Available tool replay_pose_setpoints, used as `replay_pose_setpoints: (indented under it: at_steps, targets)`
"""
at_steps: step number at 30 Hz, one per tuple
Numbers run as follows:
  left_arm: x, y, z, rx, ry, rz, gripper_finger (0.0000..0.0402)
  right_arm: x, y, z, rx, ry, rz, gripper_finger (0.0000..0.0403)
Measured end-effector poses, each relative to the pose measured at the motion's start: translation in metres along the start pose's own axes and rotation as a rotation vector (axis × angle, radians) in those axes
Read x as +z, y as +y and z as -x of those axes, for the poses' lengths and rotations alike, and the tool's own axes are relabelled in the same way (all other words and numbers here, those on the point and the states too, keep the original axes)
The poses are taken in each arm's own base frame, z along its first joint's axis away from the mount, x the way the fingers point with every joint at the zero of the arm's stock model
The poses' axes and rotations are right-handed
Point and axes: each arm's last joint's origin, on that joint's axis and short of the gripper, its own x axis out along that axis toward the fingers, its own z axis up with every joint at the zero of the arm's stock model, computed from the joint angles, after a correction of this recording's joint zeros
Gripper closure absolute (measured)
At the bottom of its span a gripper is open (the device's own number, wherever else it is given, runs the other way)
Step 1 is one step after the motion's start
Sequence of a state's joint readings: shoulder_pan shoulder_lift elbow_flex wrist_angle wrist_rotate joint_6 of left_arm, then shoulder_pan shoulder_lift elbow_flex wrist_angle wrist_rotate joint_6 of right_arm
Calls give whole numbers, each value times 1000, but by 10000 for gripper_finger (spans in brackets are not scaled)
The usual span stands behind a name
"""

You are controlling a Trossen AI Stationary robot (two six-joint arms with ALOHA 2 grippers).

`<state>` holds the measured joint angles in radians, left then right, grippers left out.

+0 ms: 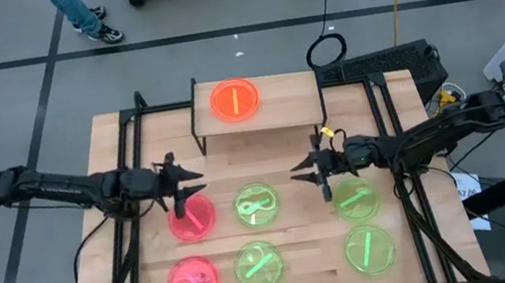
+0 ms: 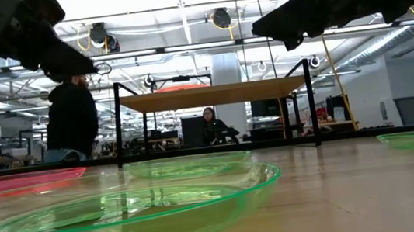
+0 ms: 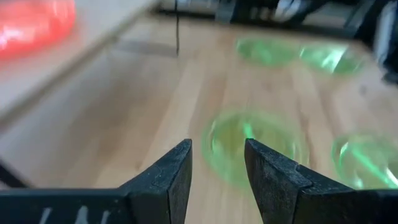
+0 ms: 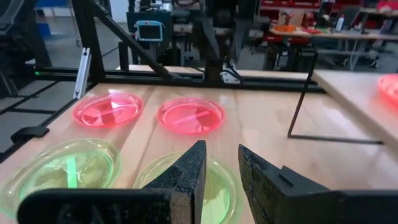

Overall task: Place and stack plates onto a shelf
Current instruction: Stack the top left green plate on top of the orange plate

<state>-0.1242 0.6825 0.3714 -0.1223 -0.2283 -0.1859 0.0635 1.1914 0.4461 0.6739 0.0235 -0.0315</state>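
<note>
Both empty, part-open grippers, left (image 1: 182, 187) and right (image 1: 308, 166), hover above six pink and green plates (image 1: 256, 206) on the table (image 1: 417, 232), one orange plate (image 1: 234, 100) already on the shelf (image 1: 297, 105); light, slick plastic likely favours a rim pinch.

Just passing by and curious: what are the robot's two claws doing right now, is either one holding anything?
Left gripper: open, holding nothing.
Right gripper: open, holding nothing.

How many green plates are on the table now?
4: two middle-column green plates and two right-column ones. None seems hidden.
</note>
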Motion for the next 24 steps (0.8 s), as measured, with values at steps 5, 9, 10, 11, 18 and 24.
replay_pose_setpoints:
  at_steps: [5, 9, 10, 11, 18, 24]
  targets:
    - [9, -5, -9, 17, 180, 19, 247, 9, 2, 8, 10, -39, 59, 325]
    - [13, -10, -22, 18, 389, 13, 247, 16, 5, 18, 25, -43, 97, 325]
    - [13, -11, -25, 25, 453, 17, 247, 18, 6, 21, 26, -50, 111, 325]
    - [11, -12, -27, 29, 524, 24, 247, 20, 6, 24, 26, -57, 124, 325]
    - [-1, -16, -41, 32, 809, 128, 247, 33, 5, 54, 28, -69, 168, 325]
    - [0, -19, -37, -10, 838, 262, 247, 36, 4, 72, 20, -53, 163, 325]
